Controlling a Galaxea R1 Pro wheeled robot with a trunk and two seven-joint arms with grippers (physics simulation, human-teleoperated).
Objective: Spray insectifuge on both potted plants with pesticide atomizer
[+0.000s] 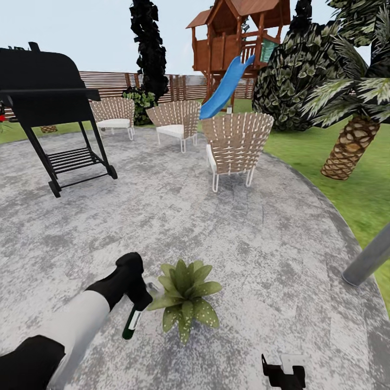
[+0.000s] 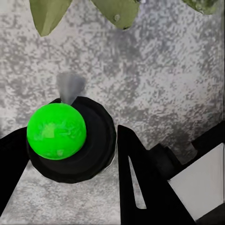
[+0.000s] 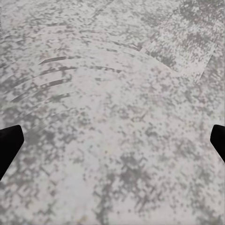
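Left end effector (image 1: 142,301), black, lower left of the head frame, is clenched on the slim dark green pesticide atomizer bottle with white band (image 1: 130,324). Bottle's long axis is near upright, slightly tilted; its base points down toward the grey mottled paved patio (image 1: 227,238). It sits just beside the low speckled green potted rosette (image 1: 186,297). Right end effector (image 1: 283,374), bottom edge, fingers spread, holding nothing.

The left arm (image 1: 81,319) was extended from the lower left of the head view, its gripper (image 1: 135,295) clamped around the pesticide atomizer (image 1: 131,323). The right gripper (image 1: 283,375) was seen at the bottom edge, fingers (image 3: 8,145) spread wide apart.
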